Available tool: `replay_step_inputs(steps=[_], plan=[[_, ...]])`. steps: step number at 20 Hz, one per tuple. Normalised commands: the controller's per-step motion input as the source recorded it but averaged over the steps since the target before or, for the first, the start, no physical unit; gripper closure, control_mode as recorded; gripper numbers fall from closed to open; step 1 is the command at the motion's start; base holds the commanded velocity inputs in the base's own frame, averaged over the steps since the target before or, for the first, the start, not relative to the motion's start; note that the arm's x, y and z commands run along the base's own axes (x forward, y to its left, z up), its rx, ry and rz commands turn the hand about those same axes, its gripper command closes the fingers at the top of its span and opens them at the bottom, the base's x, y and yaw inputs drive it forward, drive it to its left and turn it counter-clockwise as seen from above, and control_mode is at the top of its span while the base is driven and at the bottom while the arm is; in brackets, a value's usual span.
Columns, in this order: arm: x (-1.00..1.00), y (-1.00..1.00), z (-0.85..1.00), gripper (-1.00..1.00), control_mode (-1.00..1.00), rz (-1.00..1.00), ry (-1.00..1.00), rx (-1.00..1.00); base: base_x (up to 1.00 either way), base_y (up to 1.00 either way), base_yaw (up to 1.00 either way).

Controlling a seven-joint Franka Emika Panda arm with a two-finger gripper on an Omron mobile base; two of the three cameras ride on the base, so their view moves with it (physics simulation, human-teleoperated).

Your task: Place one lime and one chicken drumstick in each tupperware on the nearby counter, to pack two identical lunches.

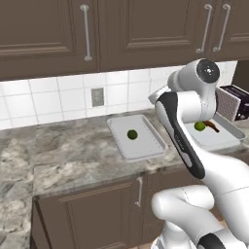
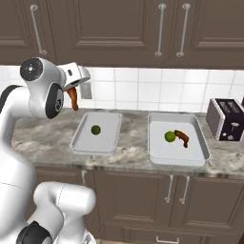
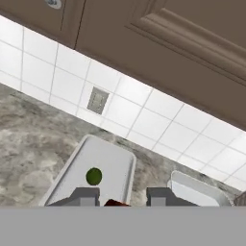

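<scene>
My gripper [image 2: 72,91] hangs above the counter [image 2: 128,155], up and to the left of the left tupperware [image 2: 83,138], shut on a brown chicken drumstick [image 2: 73,100] that dangles below it. That tupperware holds one lime [image 2: 96,129]. The right tupperware [image 2: 190,155] holds a lime [image 2: 169,137] and a second drumstick [image 2: 182,137]. In the hand view the fingertips [image 3: 86,196] stand on either side of a sliver of the held drumstick [image 3: 115,203], with the left tupperware [image 3: 113,161] and its lime [image 3: 94,176] just beyond. In the left base view both tupperwares [image 1: 146,148] [image 1: 221,141] show beside my arm.
A toaster [image 2: 228,119] stands at the right end of the counter. Dark wall cabinets [image 2: 119,28] hang close above, with a wall outlet [image 3: 97,101] on the white tiles behind. The counter turns a corner at the left [image 1: 19,160].
</scene>
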Motion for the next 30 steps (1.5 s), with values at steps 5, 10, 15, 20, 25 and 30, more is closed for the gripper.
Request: replay_step_inputs(steps=[5, 10, 15, 20, 25, 30], plan=[[0.0, 0.0, 0.0, 1.0, 1.0, 0.0, 0.0, 0.0, 0.53, 0.0, 0.0], [0.0, 0.0, 0.0, 1.0, 1.0, 0.0, 0.0, 0.0, 0.55, 0.0, 0.0], [0.0, 0.0, -0.05, 1.0, -1.0, 0.0, 0.03, 0.0, 0.15, 0.0, 0.0], [-0.09, 0.0, -0.43, 1.0, -1.0, 0.0, 0.15, 0.0, 0.0, 0.0, 0.0], [-0.03, 0.0, -0.55, 1.0, -1.0, 0.0, 0.12, 0.0, 0.0, 0.0, 0.0], [0.0, 0.0, -0.65, 1.0, -1.0, 0.0, 0.1, 0.0, 0.0, 0.0, 0.0]])
